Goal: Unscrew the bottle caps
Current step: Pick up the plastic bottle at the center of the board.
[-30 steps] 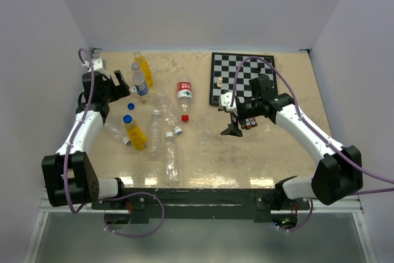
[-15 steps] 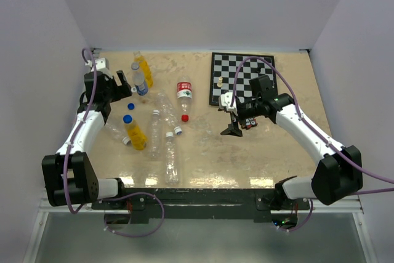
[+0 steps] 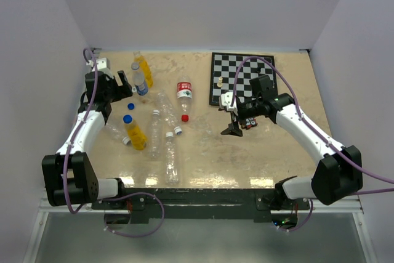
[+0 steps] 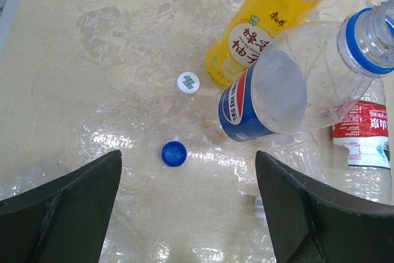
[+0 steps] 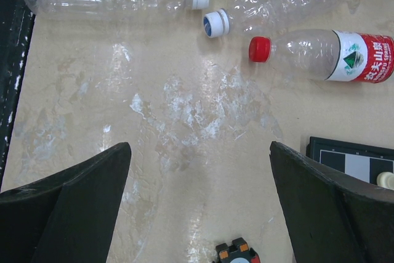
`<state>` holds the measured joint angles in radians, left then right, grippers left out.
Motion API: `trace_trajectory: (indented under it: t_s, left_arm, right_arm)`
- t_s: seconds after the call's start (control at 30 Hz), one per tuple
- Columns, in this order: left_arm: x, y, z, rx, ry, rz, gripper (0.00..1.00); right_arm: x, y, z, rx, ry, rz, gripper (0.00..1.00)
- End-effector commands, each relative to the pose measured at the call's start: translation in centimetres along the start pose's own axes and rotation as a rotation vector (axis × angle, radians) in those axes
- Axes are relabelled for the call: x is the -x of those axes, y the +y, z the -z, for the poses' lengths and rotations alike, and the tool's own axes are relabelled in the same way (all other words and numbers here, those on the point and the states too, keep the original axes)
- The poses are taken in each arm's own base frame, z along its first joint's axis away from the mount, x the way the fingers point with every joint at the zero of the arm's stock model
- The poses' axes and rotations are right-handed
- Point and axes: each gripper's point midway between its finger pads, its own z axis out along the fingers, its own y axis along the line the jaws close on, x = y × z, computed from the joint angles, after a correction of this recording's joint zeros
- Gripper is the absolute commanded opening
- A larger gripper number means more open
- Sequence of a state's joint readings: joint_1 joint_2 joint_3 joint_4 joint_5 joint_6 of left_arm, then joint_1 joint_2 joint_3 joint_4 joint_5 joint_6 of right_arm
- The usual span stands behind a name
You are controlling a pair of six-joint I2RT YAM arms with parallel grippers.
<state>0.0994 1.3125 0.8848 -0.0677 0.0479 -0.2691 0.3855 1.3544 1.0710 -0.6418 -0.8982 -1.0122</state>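
At the far left of the table (image 3: 258, 158), the left gripper (image 4: 188, 214) has drifted a little inward over the last second, its jaws wide apart and holding nothing. Below it lie a loose blue cap (image 4: 174, 153) and a loose white cap (image 4: 188, 82), both just beside the blue-label bottle (image 4: 271, 100), whose neck shows bare. That bottle looks finished, and the open jaws read as a release after unscrewing. An orange bottle (image 4: 268, 26) lies touching it; its top is out of view. Nearer the arms, another orange bottle (image 3: 136, 135) still wears its blue top, so work remains. The right gripper (image 5: 200, 214) has not shifted; it hovers fully open and empty near the red-label bottle (image 5: 332, 53).
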Motion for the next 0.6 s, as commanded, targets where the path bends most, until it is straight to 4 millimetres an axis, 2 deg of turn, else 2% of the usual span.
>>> trace_trajectory:
  t_s: [0.0,0.57]
  left_arm:
    - [1.49,-0.41,0.33,-0.013,-0.063,-0.021,0.94]
    - [1.45,-0.65,0.3,-0.018,-0.062,-0.027,0.94]
  right_arm:
    - [0.0,0.0,0.03,-0.002,-0.005,0.008,0.98]
    - [0.07,0.04,0.08,-0.003,-0.005,0.009,0.98]
